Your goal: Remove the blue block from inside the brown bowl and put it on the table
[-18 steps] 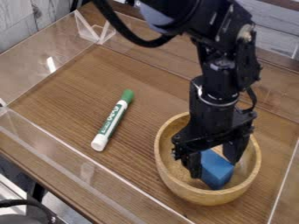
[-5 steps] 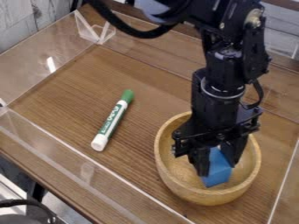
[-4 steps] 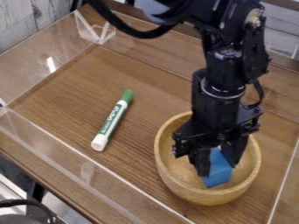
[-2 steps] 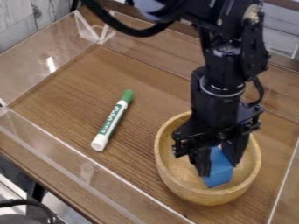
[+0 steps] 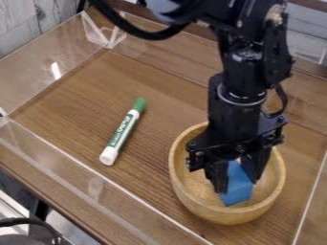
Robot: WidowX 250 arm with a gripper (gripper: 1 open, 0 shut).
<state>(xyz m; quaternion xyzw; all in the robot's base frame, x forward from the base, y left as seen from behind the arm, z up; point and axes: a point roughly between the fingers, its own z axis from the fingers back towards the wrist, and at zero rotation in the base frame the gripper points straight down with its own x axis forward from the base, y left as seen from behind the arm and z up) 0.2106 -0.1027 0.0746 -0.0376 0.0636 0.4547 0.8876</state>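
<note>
The brown bowl (image 5: 194, 192) stands on the table (image 5: 90, 96) at the near right. Inside it the blue block (image 5: 240, 183) sits between the black fingers of my gripper (image 5: 234, 174), which points straight down into the bowl and is shut on the block. The block's lower part shows against the bowl's floor; its top is hidden behind the fingers. Whether the block still touches the bowl's floor I cannot tell.
A green-and-white marker (image 5: 124, 129) lies on the table to the left of the bowl. Low clear acrylic walls (image 5: 57, 72) border the tabletop on all sides, and the bowl sits close to the near right wall.
Since the oldest frame the fingers have closed onto the blue block. Over the last second the gripper and the block have moved only slightly.
</note>
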